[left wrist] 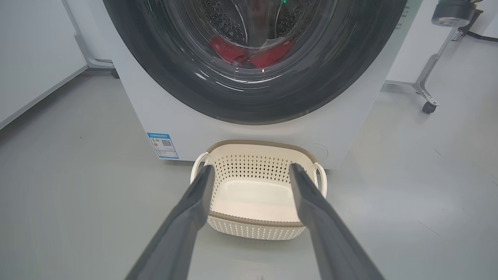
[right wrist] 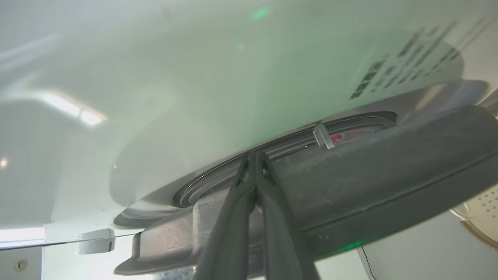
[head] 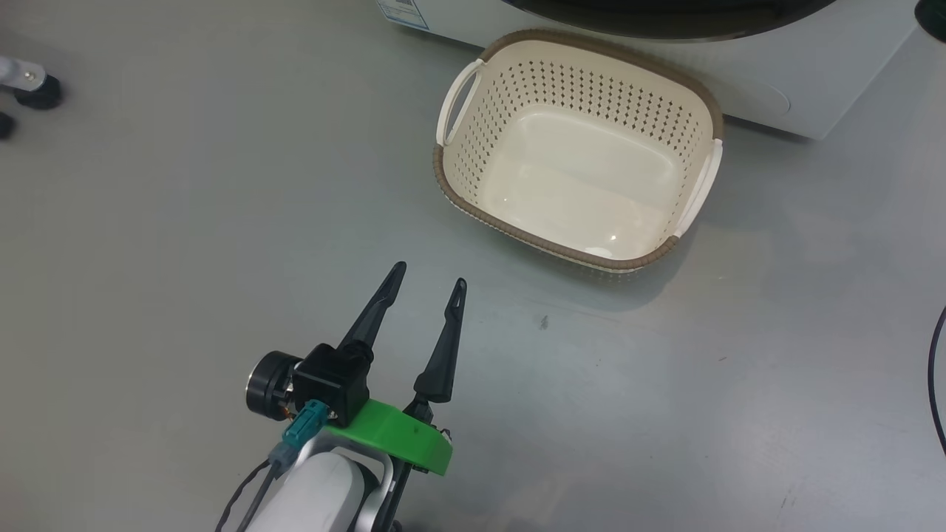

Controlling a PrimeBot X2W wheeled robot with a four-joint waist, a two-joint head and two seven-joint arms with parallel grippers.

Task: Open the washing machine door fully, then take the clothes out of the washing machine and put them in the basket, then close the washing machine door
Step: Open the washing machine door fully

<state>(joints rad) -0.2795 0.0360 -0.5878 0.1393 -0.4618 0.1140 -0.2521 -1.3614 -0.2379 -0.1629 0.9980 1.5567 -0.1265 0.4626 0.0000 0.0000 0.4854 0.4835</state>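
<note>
My left gripper (head: 430, 275) hangs above the grey floor (head: 185, 222) with its two dark fingers spread wide and nothing between them, pointing toward the basket (head: 473, 148). The basket stands upright on the floor just in front of the washing machine (left wrist: 186, 116), its far rim close under the white front panel, to the right of the small blue sticker (left wrist: 163, 145) in my left wrist view. The washing machine door (left wrist: 175, 77) covers the drum opening, and through its clear glass bowl I see the clothes (left wrist: 268, 58), red fabric lying low in the perforated steel drum. My right gripper (right wrist: 255, 157) is closed, its fingers pressed together with nothing held. Their tips sit at the seam where the door's dark rim meets the machine's white front. A narrow gap shows there, with a small latch hook (right wrist: 323, 137) and a glimpse of red behind it. Whether my fingertips touch the rim I cannot tell.
</note>
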